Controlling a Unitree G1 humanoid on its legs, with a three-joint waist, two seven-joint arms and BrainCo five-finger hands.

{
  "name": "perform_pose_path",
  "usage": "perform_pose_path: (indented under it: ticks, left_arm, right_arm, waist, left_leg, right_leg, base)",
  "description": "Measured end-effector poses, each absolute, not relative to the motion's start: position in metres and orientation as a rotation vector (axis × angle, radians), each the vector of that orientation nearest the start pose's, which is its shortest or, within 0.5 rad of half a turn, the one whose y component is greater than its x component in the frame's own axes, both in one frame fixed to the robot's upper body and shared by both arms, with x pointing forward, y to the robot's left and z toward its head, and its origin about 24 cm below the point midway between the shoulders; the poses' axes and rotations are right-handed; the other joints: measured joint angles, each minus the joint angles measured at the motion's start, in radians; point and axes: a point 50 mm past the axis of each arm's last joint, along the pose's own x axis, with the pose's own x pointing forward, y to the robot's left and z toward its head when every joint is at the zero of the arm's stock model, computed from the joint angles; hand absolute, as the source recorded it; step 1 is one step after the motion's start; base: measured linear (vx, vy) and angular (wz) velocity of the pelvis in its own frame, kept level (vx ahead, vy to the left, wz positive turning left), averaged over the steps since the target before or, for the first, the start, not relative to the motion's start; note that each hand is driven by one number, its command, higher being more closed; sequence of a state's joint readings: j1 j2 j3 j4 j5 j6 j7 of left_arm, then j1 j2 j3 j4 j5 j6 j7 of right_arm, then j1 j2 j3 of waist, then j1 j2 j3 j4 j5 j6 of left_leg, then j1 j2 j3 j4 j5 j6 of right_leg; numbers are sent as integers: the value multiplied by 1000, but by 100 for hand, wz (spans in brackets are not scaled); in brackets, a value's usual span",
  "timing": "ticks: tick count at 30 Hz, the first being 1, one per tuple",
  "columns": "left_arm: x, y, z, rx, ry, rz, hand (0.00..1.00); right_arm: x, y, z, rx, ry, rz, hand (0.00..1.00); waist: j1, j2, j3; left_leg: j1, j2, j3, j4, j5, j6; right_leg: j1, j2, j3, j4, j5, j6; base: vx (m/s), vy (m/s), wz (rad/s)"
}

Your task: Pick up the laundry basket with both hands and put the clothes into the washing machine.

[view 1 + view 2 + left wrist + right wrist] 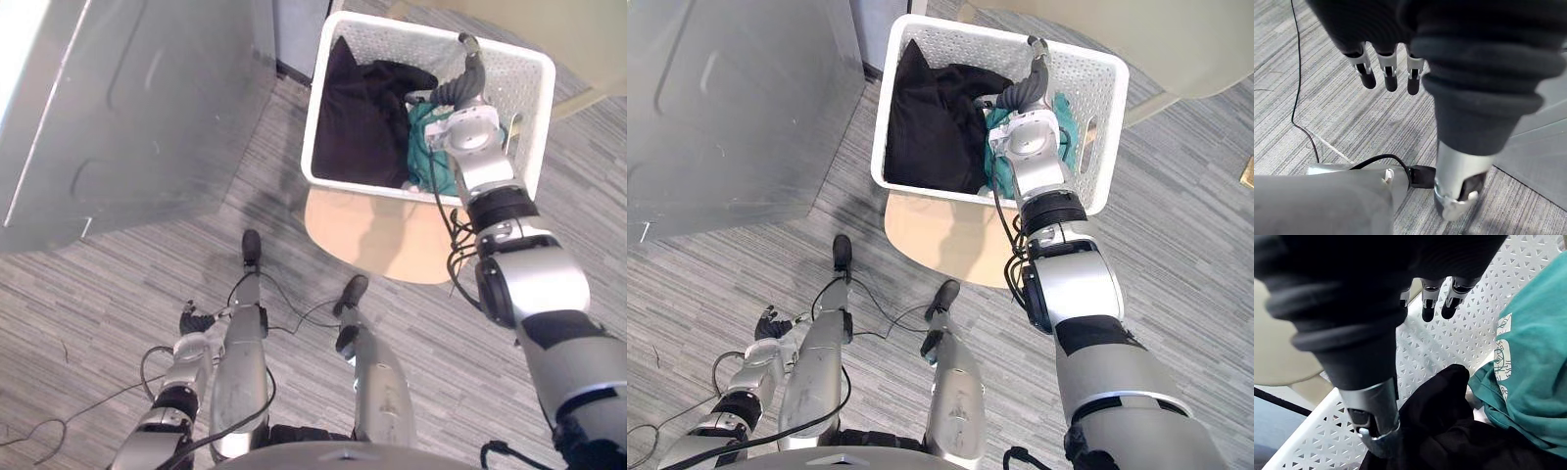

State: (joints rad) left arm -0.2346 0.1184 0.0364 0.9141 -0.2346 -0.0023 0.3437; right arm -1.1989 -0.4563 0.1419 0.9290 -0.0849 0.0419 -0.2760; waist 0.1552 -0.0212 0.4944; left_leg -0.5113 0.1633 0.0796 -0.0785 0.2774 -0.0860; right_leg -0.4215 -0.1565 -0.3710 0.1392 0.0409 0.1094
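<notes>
A white perforated laundry basket [431, 34] stands on a round light-wood stool [382, 240]. Inside it lie a black garment [358, 117] and, beside it on the right, a teal garment [428, 147]. My right hand [458, 90] reaches into the basket above the clothes. In the right wrist view its fingers [1428, 303] point straight at the basket's wall and hold nothing, with the teal garment [1533, 372] and the black garment [1449, 431] below them. My left hand [196, 321] hangs low at the lower left, its fingers [1388, 73] relaxed above the floor.
A large grey metal appliance [127, 117] fills the upper left, its corner close to the basket's left side. A beige piece of furniture [588, 39] stands behind the basket at the upper right. Grey striped flooring [98, 294] lies around the stool.
</notes>
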Motion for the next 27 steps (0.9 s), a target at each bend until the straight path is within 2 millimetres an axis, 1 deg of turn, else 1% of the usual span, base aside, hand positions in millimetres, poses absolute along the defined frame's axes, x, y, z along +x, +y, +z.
perform_pose_path:
  ticks: [3,4,5,6,7,8,11,15,19,21,23,27]
  left_arm:
    - [239,200,-89,-4,678,444,0]
    - [241,198,-89,-17,675,444,0]
    - [241,197,-88,-23,673,444,0]
    - [242,195,-88,-34,672,443,0]
    - [244,194,-87,-42,670,445,0]
    - [244,192,-87,-46,669,445,0]
    - [245,189,-87,-70,671,464,0]
    - [244,191,-88,-85,677,489,0]
    - [243,193,-88,-90,679,509,0]
    - [242,196,-88,-92,680,525,0]
    - [242,199,-87,-92,676,535,0]
    - [242,200,-87,-97,676,543,0]
  right_arm:
    - [418,-194,256,-546,-280,-307,0]
    - [420,-182,245,-557,-245,-270,0]
    - [421,-177,240,-554,-230,-256,0]
    - [422,-166,233,-549,-216,-228,0]
    - [422,-159,231,-541,-218,-211,0]
    - [422,-157,231,-538,-220,-206,0]
    - [422,-155,231,-534,-224,-207,0]
    - [420,-152,237,-549,-262,-206,0]
    - [418,-154,239,-544,-288,-220,0]
    - [415,-155,243,-536,-316,-248,0]
    - [415,-158,243,-524,-315,-260,0]
    - [415,-162,244,-517,-314,-270,0]
  waist:
    - [1,0,0]
    - [4,0,0]
    - [5,0,0]
    - [7,0,0]
    - [9,0,0]
    - [10,0,0]
    - [10,-2,1]
    - [2,-5,3]
    - [-3,-10,5]
    - [-21,-13,7]
    - [-22,-23,12]
    - [-35,-23,12]
  left_leg:
    - [-9,6,-1,0,1,-1]
    - [-15,10,-1,0,1,-2]
    - [-16,11,-1,0,1,-2]
    - [-20,12,-1,0,2,-2]
    - [-24,13,-1,0,2,-2]
    - [-26,13,-1,0,2,-2]
    - [-27,12,-2,1,2,-2]
    - [-17,18,7,1,2,-2]
    - [8,29,31,0,1,-3]
    - [14,38,37,0,3,-5]
    - [23,45,55,0,3,-6]
    - [25,55,62,0,8,-12]
  right_leg:
    - [-1,10,-2,-18,8,-4]
    - [-4,15,-2,-25,12,-6]
    - [-5,17,-2,-28,13,-6]
    - [-5,20,-3,-35,15,-6]
    - [-5,22,-5,-43,18,-7]
    - [-5,23,-6,-46,19,-7]
    - [-2,24,2,-54,24,-8]
    - [2,28,13,-58,32,-13]
    - [12,37,38,-63,42,-17]
    - [19,47,44,-77,54,-20]
    - [21,54,62,-89,68,-22]
    - [23,66,69,-105,85,-26]
  base:
    - [18,-28,-4]
    - [25,-35,-5]
    - [37,-40,-5]
    - [38,-28,-1]
    - [40,-26,0]
    - [41,-19,2]
    - [39,0,2]
    - [19,7,-7]
    - [-14,-3,-18]
    - [-29,-13,-13]
    - [-22,-13,-23]
    - [-11,-15,-11]
